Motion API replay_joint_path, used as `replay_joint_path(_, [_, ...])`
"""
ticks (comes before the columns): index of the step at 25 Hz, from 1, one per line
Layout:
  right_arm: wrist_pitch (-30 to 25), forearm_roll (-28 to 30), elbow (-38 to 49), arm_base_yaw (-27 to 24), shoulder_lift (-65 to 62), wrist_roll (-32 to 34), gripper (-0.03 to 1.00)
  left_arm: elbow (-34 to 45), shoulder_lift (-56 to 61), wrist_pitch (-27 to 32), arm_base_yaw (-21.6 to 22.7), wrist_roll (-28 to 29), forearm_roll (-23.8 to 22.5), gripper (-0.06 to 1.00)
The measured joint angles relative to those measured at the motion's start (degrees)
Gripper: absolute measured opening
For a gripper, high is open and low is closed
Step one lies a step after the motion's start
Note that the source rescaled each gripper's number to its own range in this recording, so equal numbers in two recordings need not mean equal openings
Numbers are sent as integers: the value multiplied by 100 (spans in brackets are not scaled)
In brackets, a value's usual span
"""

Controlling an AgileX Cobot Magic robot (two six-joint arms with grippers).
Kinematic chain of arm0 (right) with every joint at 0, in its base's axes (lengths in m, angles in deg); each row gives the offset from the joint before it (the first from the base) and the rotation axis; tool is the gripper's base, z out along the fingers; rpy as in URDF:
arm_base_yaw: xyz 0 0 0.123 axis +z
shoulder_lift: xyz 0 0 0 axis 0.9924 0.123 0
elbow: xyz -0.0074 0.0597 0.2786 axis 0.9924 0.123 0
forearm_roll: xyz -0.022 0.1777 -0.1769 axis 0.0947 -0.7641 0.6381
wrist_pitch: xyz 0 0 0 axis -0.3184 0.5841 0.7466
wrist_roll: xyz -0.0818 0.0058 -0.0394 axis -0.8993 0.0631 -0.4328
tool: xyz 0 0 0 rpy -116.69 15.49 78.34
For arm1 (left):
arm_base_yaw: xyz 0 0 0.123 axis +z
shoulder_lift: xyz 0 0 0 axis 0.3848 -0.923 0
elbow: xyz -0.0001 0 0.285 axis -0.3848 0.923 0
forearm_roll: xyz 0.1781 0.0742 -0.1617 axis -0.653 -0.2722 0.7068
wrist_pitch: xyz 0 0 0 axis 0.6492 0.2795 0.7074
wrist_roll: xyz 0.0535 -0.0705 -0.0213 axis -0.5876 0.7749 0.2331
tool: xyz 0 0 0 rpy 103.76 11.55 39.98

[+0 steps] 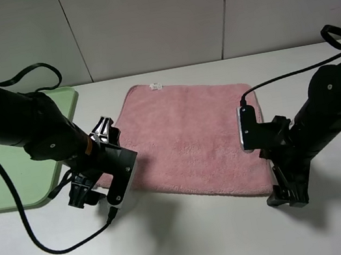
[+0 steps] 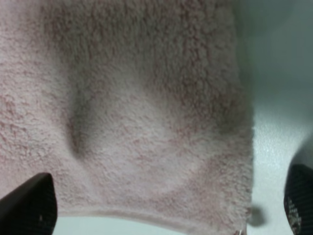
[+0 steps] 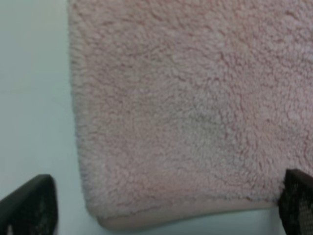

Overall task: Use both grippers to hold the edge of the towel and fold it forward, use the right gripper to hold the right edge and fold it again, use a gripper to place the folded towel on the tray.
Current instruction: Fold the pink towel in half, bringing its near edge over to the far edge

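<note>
You have: one pink towel, lying flat on the white table at centre frame in the high view, with a white label on its upper edge and a hem along its lower edge. One green tray at the left edge of the frame, partly behind the left arm, apart from the towel. Left gripper at the towel's lower-left corner, jaws spread wide, nothing between them. Right gripper at the lower-right corner, jaws likewise spread wide, empty. You cannot tell whether any fingertip touches the cloth.
</note>
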Motion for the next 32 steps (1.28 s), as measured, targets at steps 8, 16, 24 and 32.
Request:
replay_joint_path(8, [-4,-53,-11,0,45,0,100,0,-2,0,0,0,-5,91])
replay_joint_path(16, [1,-67,-11,0,45,18,100,0,-33,5,0,0,-16,81])
replay_joint_path(24, [17,-83,-11,0,45,18,100,0,-40,5,0,0,-16,76])
replay_joint_path(32, [-27,-122,-11,0,59,49,86,19,-79,5,0,0,-10,50])
